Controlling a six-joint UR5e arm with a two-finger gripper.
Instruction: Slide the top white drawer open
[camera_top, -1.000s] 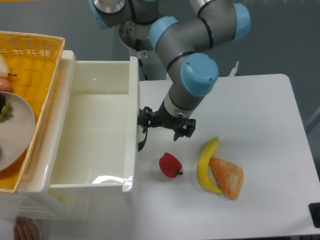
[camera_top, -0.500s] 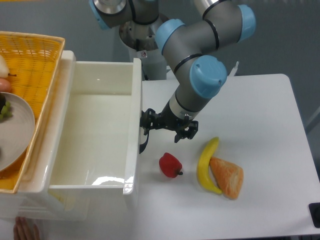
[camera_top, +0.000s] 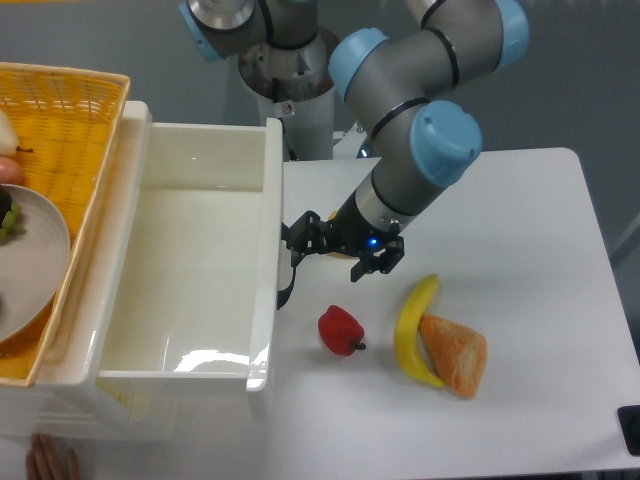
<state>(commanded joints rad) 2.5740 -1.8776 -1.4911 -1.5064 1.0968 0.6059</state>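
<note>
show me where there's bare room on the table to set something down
Free: the far right corner of the table, beyond the banana, and the near strip in front of the bread. Crowded: between the end effector, red pepper and top white drawer.

white drawer, yellow basket, red pepper

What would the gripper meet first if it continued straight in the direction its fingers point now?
The gripper points mostly down at the table, so it would probably meet the table top first. Depth is unclear from this single view.
</note>
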